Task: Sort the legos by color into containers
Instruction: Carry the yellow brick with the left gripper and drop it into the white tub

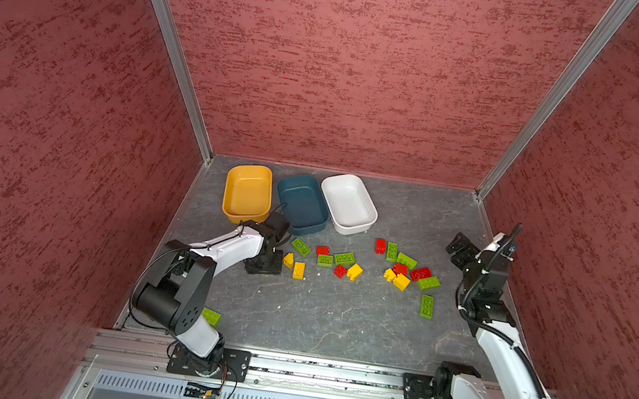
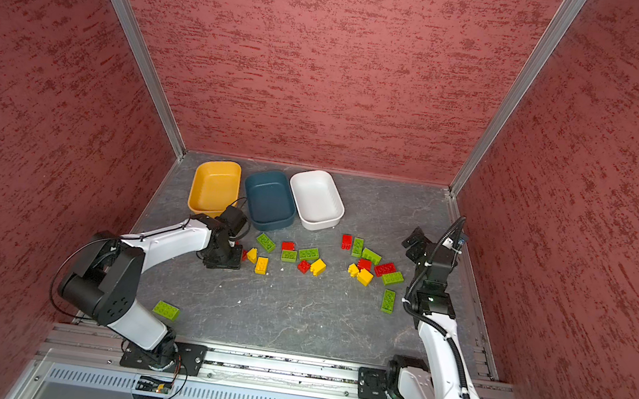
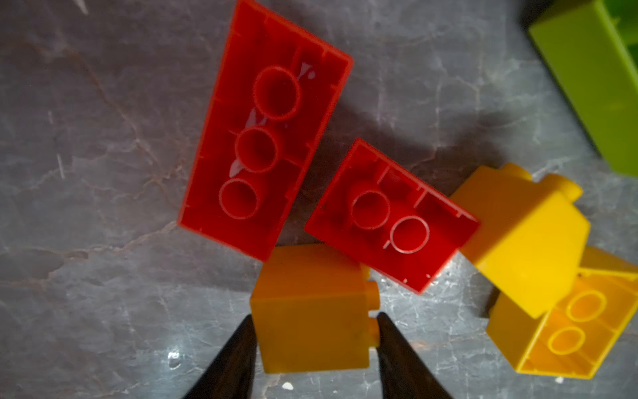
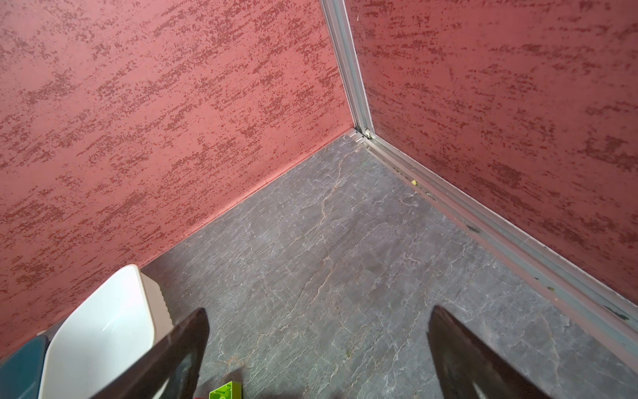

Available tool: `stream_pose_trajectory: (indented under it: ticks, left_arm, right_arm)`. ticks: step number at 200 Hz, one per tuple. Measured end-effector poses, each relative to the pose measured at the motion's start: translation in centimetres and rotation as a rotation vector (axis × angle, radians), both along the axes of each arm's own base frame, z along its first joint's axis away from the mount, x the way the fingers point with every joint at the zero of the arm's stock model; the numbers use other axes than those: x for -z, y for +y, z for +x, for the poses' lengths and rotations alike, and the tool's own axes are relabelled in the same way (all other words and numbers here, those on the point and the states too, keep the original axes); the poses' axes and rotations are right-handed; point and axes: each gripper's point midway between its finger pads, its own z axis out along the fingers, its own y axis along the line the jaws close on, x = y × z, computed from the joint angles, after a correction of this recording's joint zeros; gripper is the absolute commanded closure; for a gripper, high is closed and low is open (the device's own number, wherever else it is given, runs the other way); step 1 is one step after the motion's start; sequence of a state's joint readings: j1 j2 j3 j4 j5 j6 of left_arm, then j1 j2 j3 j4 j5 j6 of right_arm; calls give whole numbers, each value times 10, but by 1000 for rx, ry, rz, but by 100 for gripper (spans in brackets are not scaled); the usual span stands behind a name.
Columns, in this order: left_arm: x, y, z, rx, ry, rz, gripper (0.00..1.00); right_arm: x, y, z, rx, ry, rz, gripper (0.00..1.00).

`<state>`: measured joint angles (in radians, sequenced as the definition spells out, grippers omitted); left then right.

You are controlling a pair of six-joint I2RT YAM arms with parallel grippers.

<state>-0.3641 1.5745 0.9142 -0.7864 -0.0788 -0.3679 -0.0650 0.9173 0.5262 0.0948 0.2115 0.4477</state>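
At the left, the left hand pinches a small yellow brick that lies on the table, just beside two red bricks turned upside down. Behind it stand the yellow tub, the teal tub and the white tub in a row. The other legos lie scattered before them. At the right, the right hand hangs spread wide above the table.
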Motion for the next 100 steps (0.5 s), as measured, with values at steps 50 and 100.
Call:
stream_pose_trajectory:
  ticks: [50,100]
  left_arm:
    - [-29,4,0,-13,-121,-17,63]
    - [-119,-18,42,-28,-379,-155,64]
  right_arm:
    - [1,21,3,-130,34,-8,1]
    - [-13,55,14,-304,-3,7,1]
